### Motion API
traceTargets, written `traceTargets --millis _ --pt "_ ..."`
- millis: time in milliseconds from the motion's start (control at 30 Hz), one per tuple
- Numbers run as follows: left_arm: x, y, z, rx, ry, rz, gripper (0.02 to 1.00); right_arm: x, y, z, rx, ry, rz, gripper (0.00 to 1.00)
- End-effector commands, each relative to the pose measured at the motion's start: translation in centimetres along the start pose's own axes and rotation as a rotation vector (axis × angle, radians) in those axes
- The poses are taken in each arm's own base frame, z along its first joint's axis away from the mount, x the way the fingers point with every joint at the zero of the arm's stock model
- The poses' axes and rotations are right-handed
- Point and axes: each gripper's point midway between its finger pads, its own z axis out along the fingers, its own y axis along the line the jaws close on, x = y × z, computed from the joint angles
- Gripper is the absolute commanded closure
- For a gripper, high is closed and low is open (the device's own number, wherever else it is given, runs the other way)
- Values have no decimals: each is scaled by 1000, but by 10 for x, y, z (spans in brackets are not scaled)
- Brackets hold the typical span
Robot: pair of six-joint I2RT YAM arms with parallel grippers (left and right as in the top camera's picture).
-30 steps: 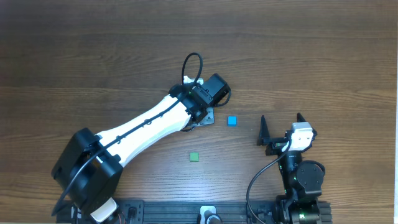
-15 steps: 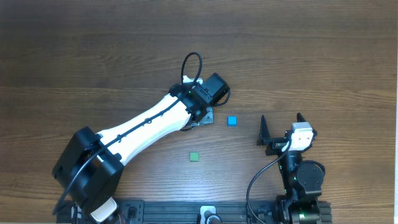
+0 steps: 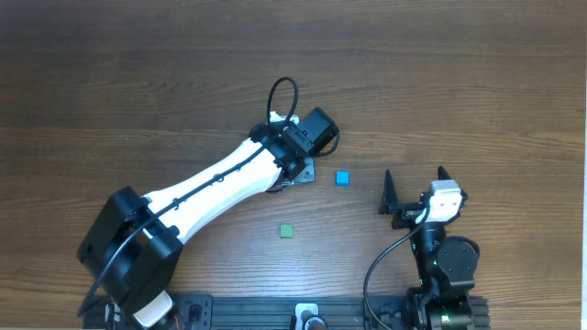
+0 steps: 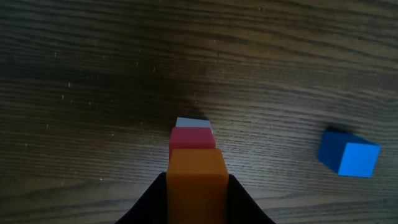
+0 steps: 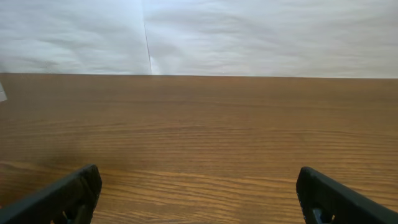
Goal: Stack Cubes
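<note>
Over the last second nothing had shifted: the left arm held its pose, the cubes lay where they were, and the right arm stayed parked. The left claw (image 4: 198, 190) was closed on an orange cube (image 4: 197, 177), one finger pressed to each side. Directly beneath the claw sat a red cube (image 4: 191, 138), and under that a white cube (image 4: 193, 123), of which just an edge peeked out. The orange cube looked lined up over the red one. Whether it was already resting on it or hanging just above could not be told.

The standstill probably meant the placing step was at its settling point, with letting go of the cube the likely next move. A blue cube (image 4: 348, 154) waited on the desk (image 3: 138, 73) near the left claw, on the side towards the right claw (image 3: 413, 174). That claw stood open and held nothing. A green cube (image 3: 287, 231) lay farther back, towards the arms' bases. Both were still to be stacked.
</note>
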Motion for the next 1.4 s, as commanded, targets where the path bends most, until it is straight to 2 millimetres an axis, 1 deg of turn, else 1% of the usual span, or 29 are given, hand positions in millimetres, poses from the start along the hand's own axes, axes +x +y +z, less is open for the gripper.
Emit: traceTargets --millis 33,267,367,433,500,1233,1400 --pt "1 5 8 -25 13 -17 954 2 0 0 -2 1 2 7" --pt "1 5 9 -28 10 -16 939 2 0 0 -2 1 2 9" --pt "1 5 9 -28 10 -16 910 2 0 0 -2 1 2 7" --pt "1 5 9 -28 10 -16 871 2 0 0 -2 1 2 7" --pt "1 5 9 -29 10 -16 858 2 0 0 -2 1 3 9" --pt "-3 9 9 -41 -4 -24 879 2 0 0 -2 1 2 7" --pt "-3 9 9 -41 -4 -24 866 2 0 0 -2 1 3 9"
